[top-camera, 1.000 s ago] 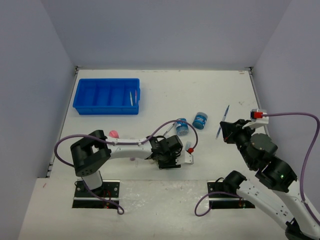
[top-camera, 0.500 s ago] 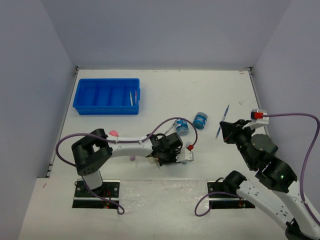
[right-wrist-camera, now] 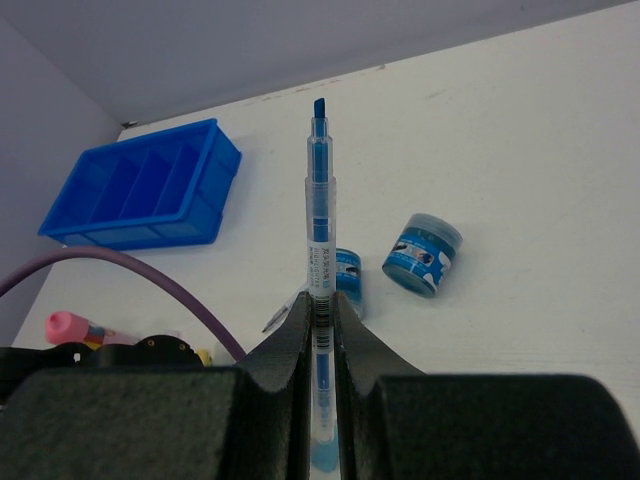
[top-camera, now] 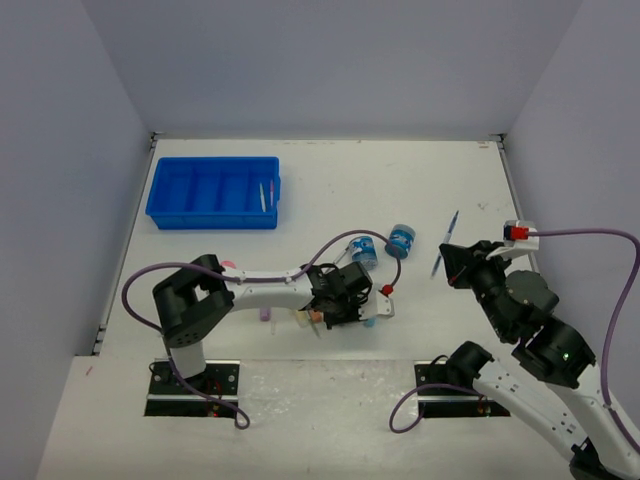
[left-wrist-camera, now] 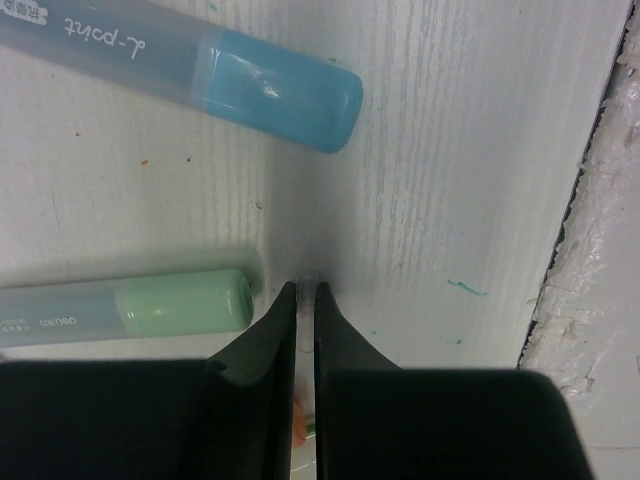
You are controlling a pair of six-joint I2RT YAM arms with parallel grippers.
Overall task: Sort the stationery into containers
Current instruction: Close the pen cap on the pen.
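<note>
Left pincer (left-wrist-camera: 306, 292): right down at the near part of the counter (left-wrist-camera: 450, 150), tips pressed together with barely a sliver between them, and nothing pinched at the tips that I could see.
Green marker stick (left-wrist-camera: 180, 303): lay flat just to the left of those tips, its rounded cap end close beside the left finger; touching or not, I could not tell.
Pale blue marker stick (left-wrist-camera: 270, 85): flat on the counter a little beyond, slanted, clear of the green one.
Right pincer (right-wrist-camera: 320, 305): over on the right and held up off the counter, clamped tight on the blue pen (right-wrist-camera: 318, 225), which stuck straight out past the fingers, chisel tip leading.
Left blue tub (top-camera: 364, 252): sat mid-counter between the two arms, just beyond the left pincer.
Right blue tub (top-camera: 401, 240): near its twin, but apart from it.
Pink-capped bottle (right-wrist-camera: 65, 327): off to the left by the left arm, partly hidden behind it.
Blue tray (top-camera: 213, 160): far back on the left of the counter, well apart from both pincers, with thin pens (top-camera: 264, 196) lying in its rightmost compartment.
</note>
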